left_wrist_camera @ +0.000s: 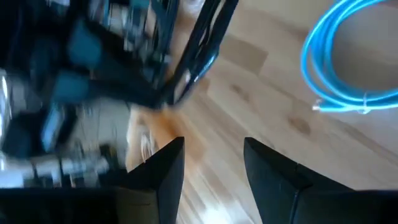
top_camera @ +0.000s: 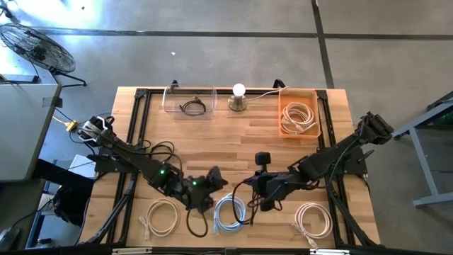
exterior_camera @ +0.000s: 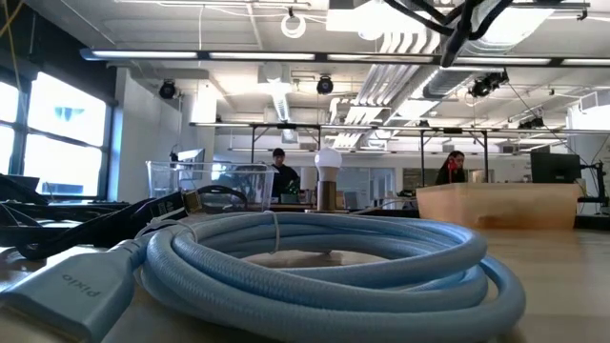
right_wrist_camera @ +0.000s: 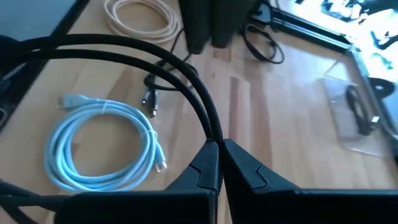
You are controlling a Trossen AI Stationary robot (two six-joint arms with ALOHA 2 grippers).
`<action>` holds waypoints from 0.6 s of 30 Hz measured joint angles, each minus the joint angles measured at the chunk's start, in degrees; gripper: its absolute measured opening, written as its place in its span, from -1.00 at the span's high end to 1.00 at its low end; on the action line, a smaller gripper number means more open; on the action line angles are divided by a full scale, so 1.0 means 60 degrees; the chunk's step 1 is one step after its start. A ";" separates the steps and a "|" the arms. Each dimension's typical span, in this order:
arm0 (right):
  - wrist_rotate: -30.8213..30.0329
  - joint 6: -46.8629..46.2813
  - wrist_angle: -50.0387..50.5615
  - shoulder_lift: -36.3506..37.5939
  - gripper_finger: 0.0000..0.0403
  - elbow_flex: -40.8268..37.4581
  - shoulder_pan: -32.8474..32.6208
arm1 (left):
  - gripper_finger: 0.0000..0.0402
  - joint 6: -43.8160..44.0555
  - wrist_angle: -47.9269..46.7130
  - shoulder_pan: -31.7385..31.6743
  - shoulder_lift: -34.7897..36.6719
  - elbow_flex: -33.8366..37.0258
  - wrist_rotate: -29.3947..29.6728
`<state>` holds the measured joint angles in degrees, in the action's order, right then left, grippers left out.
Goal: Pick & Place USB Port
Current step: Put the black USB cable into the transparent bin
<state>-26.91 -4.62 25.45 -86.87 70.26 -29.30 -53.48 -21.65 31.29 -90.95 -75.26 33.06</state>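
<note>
A black USB cable (right_wrist_camera: pixel 155 56) is caught in my right gripper (right_wrist_camera: pixel 221 163), which is shut on it above the near middle of the table (top_camera: pixel 260 195). The cable's plug ends (right_wrist_camera: pixel 149 99) dangle just above the wood. My left gripper (left_wrist_camera: pixel 211 165) is open over bare wood, left of the right one (top_camera: pixel 211 185), and holds nothing. A coiled light-blue cable (top_camera: pixel 230 212) lies flat between the two grippers and fills the low view (exterior_camera: pixel 324 272). A clear box (top_camera: pixel 190 100) at the far edge holds another black cable (right_wrist_camera: pixel 360 109). My right gripper pinches two strands of the black cable side by side (right_wrist_camera: pixel 214 134) between its fingertips. The strands rise out of the pinch and arc away as a lifted loop (right_wrist_camera: pixel 112 46) over the light-blue coil. The rest of the loop runs out of the picture.
Cream coiled cables lie at the near edge, one on the left (top_camera: pixel 163 216) and one on the right (top_camera: pixel 313 218). An orange tray (top_camera: pixel 283 127) with a cream cable sits at the far right. A lamp with a white bulb (top_camera: pixel 238 98) stands at the far middle.
</note>
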 joint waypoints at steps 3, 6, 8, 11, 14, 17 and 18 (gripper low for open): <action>0.0213 -0.0044 -0.0002 0.0000 1.00 0.0000 0.0155 | 0.20 -0.0761 0.0531 -0.0011 -0.0001 -0.0002 -0.0188; 0.0485 -0.0036 -0.0006 0.0000 1.00 0.0000 0.0266 | 0.20 -0.1378 0.0775 -0.0022 -0.0001 -0.0004 -0.0194; 0.0557 -0.0038 -0.0006 -0.0001 1.00 0.0000 0.0330 | 0.20 -0.1660 0.0852 -0.0025 -0.0001 -0.0004 -0.0197; 0.0615 0.0015 -0.0028 -0.0004 1.00 0.0000 0.0391 | 0.20 -0.1839 0.0868 -0.0025 -0.0001 -0.0004 -0.0413; 0.0828 0.0042 -0.0133 -0.0004 1.00 -0.0004 0.0435 | 0.20 -0.1928 0.0875 -0.0025 -0.0001 -0.0004 -0.0740; 0.1182 0.0139 -0.0410 -0.0004 1.00 -0.0004 0.0496 | 0.20 -0.2131 0.0941 -0.0025 -0.0001 -0.0004 -0.1119; 0.1298 0.0176 -0.0520 -0.0004 1.00 -0.0004 0.0519 | 0.20 -0.2147 0.1000 -0.0025 -0.0001 -0.0004 -0.1187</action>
<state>-19.12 -3.56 22.32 -86.89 70.24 -26.19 -66.36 -15.65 31.14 -90.96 -75.29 25.94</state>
